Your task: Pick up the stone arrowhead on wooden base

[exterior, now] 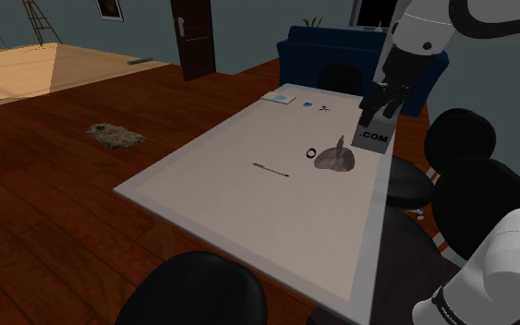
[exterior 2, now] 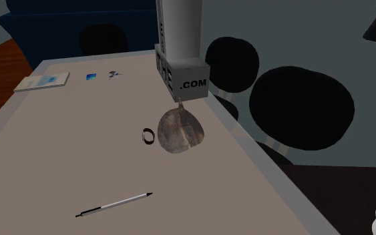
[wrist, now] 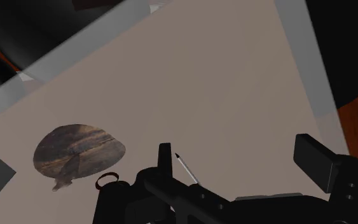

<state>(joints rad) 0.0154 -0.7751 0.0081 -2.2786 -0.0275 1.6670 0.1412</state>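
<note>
Item 1. Black chair (exterior: pixel 193 291), drawn up at the near end of the pale tabletop (exterior: pixel 248 222). No bearing on the task.

Item 2. Pen (exterior: pixel 270 169), lying flat, well apart from the target. Low hazard.

Item 3. Small dark ring (exterior: pixel 311 152), just beside the target's base. Hazard: a finger coming down on this side could trap it or flick it away.

Item 4. Arrowhead (exterior: pixel 334 159), the task's thing: a slim grey point standing upright on a rounded, mottled brown base near the tabletop's chair-side edge. Not gripped. Hazards, as judged: the base looks broad and low, so a grip on it may slide off. The point is narrow, so an off-centre close may tip the piece or push it toward the edge.

Item 5. Grey box (exterior: pixel 375 137) lettered ".COM", standing just beside the arrowhead on the side away from the ring. Hazard: little room for a finger here, so a collision on descent is likely.

Item 6. Tool (wrist: pixel 236 149): fingers spread wide, nothing between them, touching nothing. It hangs above the tabletop. In the wrist view the arrowhead lies off to one side of the fingers, so realignment is needed.
</note>
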